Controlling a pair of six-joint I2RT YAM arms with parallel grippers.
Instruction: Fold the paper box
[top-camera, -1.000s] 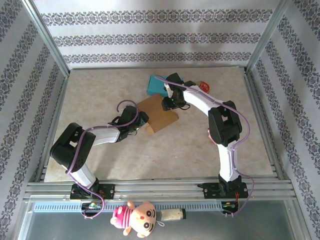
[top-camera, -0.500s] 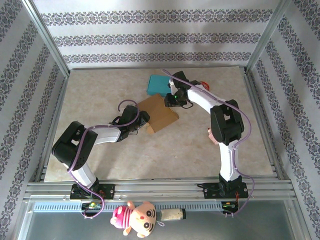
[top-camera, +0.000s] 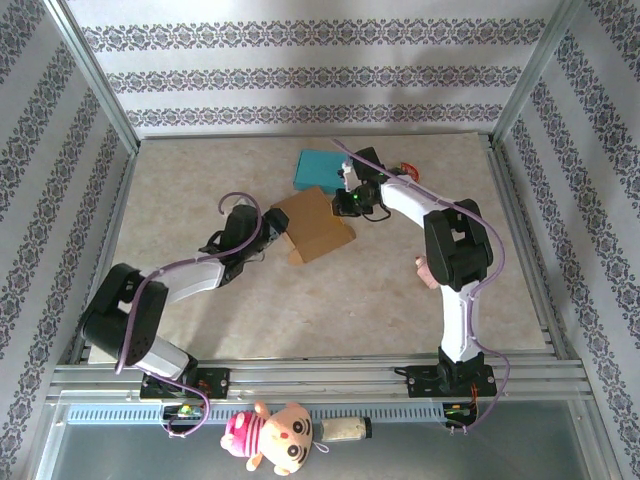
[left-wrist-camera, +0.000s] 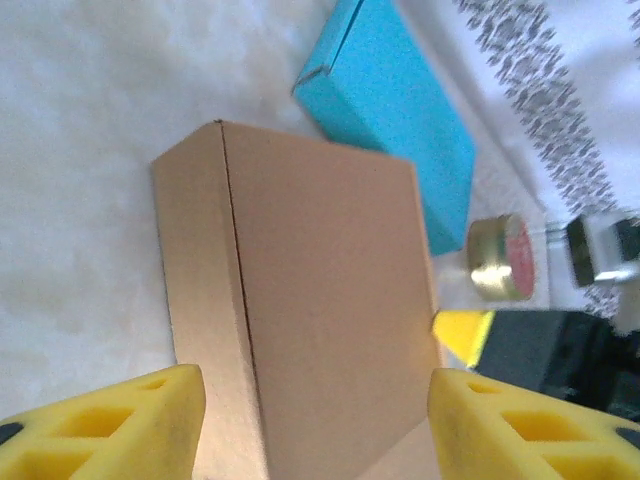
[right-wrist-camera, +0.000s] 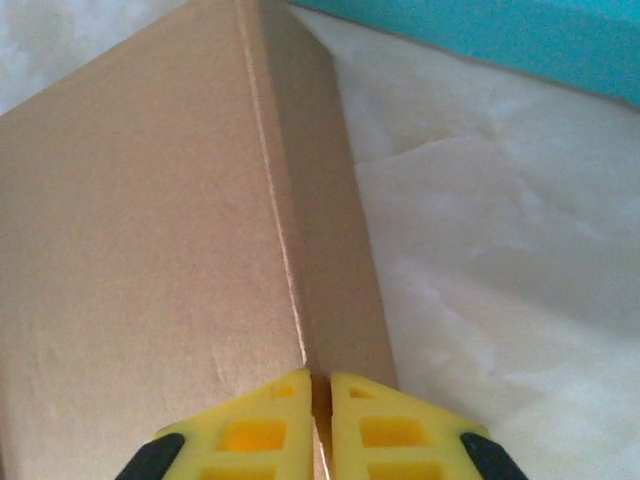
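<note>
I see a brown paper box (top-camera: 316, 226) lying near the middle of the pale table (top-camera: 190, 180), with a teal box (top-camera: 322, 168) just behind it. My right gripper (right-wrist-camera: 320, 385) is at the brown box's far right edge. Its yellow fingers (right-wrist-camera: 250, 430) are pinched together on the cardboard's raised fold line. My left gripper (left-wrist-camera: 315, 400) faces the box's near left end, jaws spread wide, one finger on either side of the cardboard. I cannot tell whether they touch it. A small round tin (left-wrist-camera: 498, 258) with a red lid sits beside the teal box.
</note>
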